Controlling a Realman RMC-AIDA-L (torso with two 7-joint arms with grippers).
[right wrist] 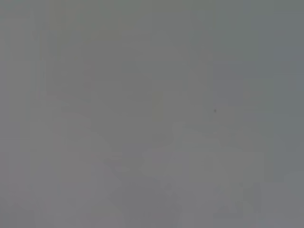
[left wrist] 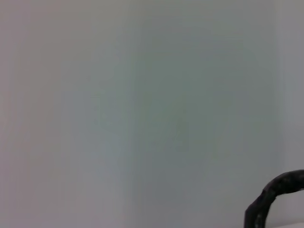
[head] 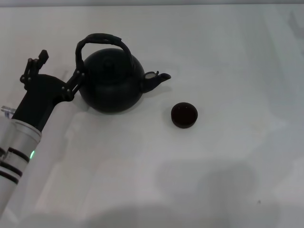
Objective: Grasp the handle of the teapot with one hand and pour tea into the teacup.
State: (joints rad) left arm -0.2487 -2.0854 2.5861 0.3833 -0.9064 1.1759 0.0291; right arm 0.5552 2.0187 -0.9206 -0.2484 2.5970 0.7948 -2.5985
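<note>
The left arm (head: pixel 19 142) is a silver-white cylinder with black bands and a small green light, ending in a matte black left gripper (head: pixel 61 64) of thin linked fingers (head: pixel 76 80).

White table (head: pixel 228 180) bearing teapot (head: pixel 111 85) and teacup (head: pixel 184 115)

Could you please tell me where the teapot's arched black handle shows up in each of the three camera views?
Head view: the thick black arched handle loops over the round black teapot, upper left of centre, by the open left gripper.
Left wrist view: a curved piece of handle in the lower right corner.
Right wrist view: not in it.
Shared landmark: the handle itself.
</note>
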